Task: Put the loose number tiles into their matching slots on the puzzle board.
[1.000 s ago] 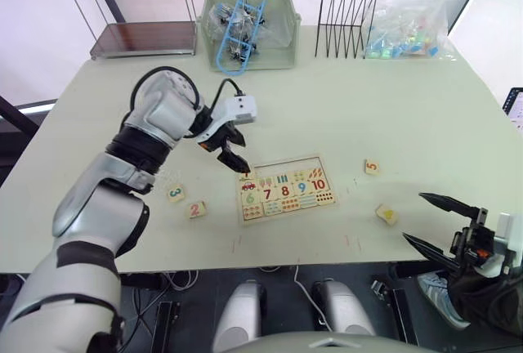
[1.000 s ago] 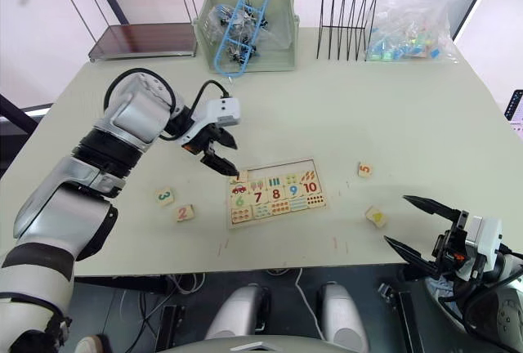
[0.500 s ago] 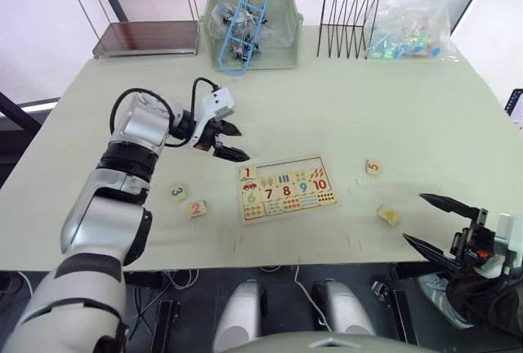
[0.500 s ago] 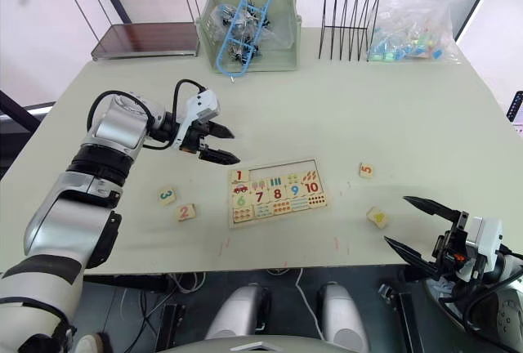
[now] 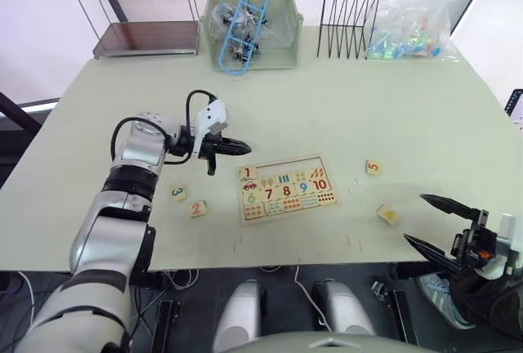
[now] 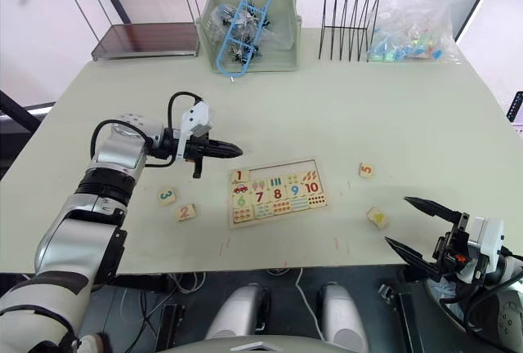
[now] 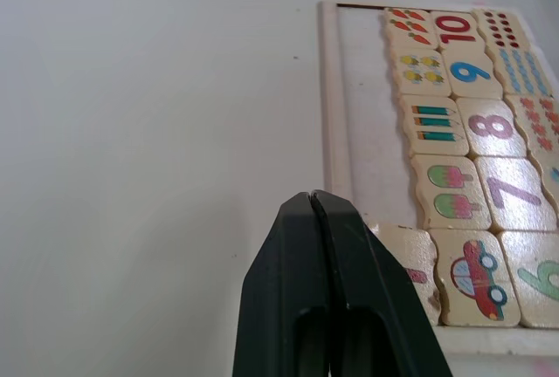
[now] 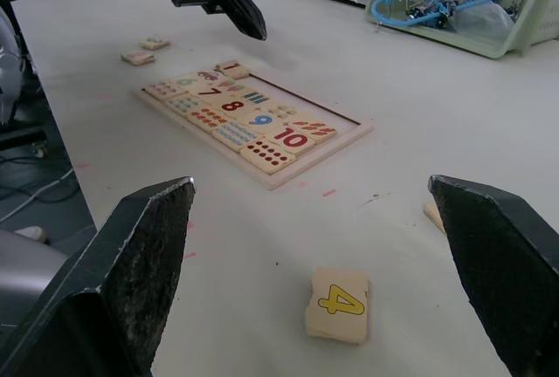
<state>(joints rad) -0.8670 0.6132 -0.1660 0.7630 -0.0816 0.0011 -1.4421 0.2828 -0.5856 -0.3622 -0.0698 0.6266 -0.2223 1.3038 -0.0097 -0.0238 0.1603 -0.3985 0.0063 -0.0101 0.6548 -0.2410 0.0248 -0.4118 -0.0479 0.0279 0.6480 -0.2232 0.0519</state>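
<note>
one tile seated, four tiles waiting on the table

a pale green table (image 5: 343, 100) holds a flat wooden puzzle board (image 5: 285, 189) near its front edge. the board's lower rows show coloured numbers six to ten and small counting pictures. its top row is mostly bare pale slots (image 5: 290, 166), with the tile 1 (image 5: 248, 173) already seated at the end nearest the robot's left arm.

the left gripper (image 5: 235, 148) hovers above the table just beside that end of the board, fingers pressed together and holding nothing. the right gripper (image 6: 415, 223) hovers over the table's front corner on the robot's right, its two fingers spread wide and empty.

four tiles lie loose. tile 3 (image 5: 177, 193) and tile 2 (image 5: 196, 208) sit close together to the board's left, near the left arm. tile 5 (image 5: 373, 167) and tile 4 (image 5: 387, 215) lie to the board's right, nearer the right gripper.

along the far edge stand a small shelf rack (image 5: 135, 10), a green bin (image 5: 251, 26) of clips, a black wire rack (image 5: 348, 9) and a bag of plastic bits (image 5: 410, 26).

my reading of the risks: the tiles are small and flat, so a pinch could slide one across the smooth table or tip it over. a tile set down slightly turned may perch on the rim rather than drop in. a gripper lowering onto the board could also nudge the light board or lift the seated 1.
</note>
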